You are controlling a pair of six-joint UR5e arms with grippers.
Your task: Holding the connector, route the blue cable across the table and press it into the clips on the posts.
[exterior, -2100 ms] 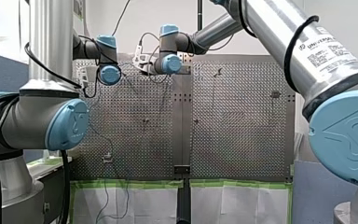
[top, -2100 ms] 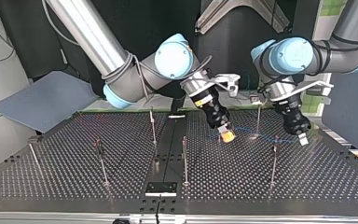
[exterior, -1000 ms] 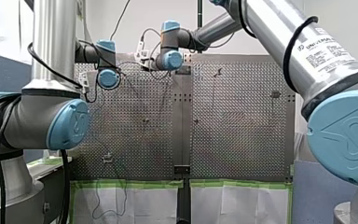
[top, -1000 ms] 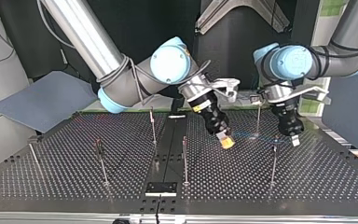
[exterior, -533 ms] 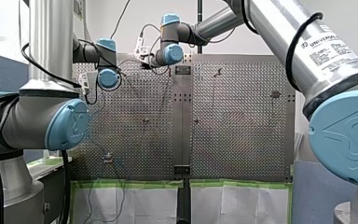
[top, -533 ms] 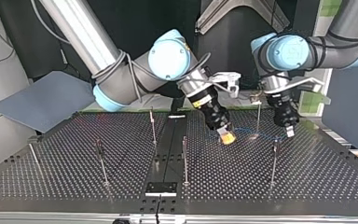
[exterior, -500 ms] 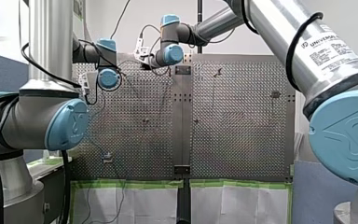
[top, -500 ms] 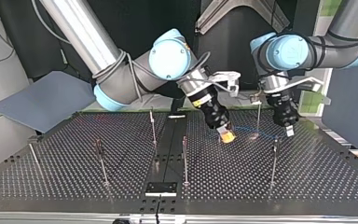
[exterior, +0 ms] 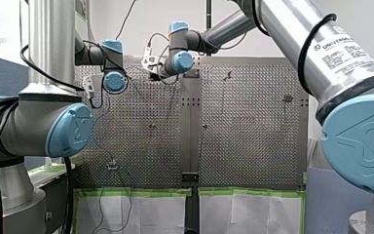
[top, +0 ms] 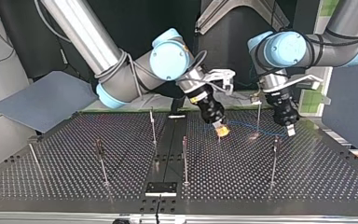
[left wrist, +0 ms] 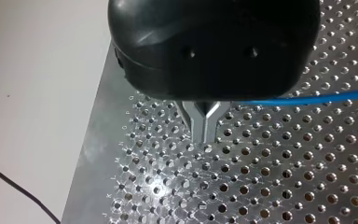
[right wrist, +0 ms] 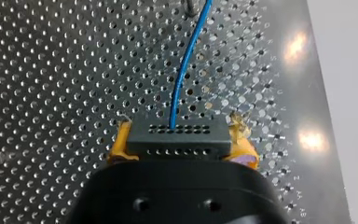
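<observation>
Behind L hand (left wrist: pixel 203 134), blue cable (left wrist: pixel 303 97) hid, connector (right wrist: pixel 177 132) in R hand (right wrist: pixel 181 138)

Both my arms are bare silver tubes with pale blue round joint caps (exterior: pixel 365 141). My right arm (exterior: pixel 282 29) carries a black cable (exterior: pixel 300 56) looped round it and a white Universal Robots label (exterior: pixel 343 51); my left arm (exterior: pixel 51 44) trails black cables (exterior: pixel 68 195) too. My left gripper (left wrist: pixel 203 128) is a rounded black housing with tapered metal fingers (left wrist: pixel 196 119); my right gripper (right wrist: pixel 182 137) is black with yellow pads (right wrist: pixel 121 140)

Two pincers (top: pixel 222 131), one blue cable (right wrist: pixel 182 70), one connector (right wrist: pixel 179 135), six posts (top: pixel 184 156).
</observation>
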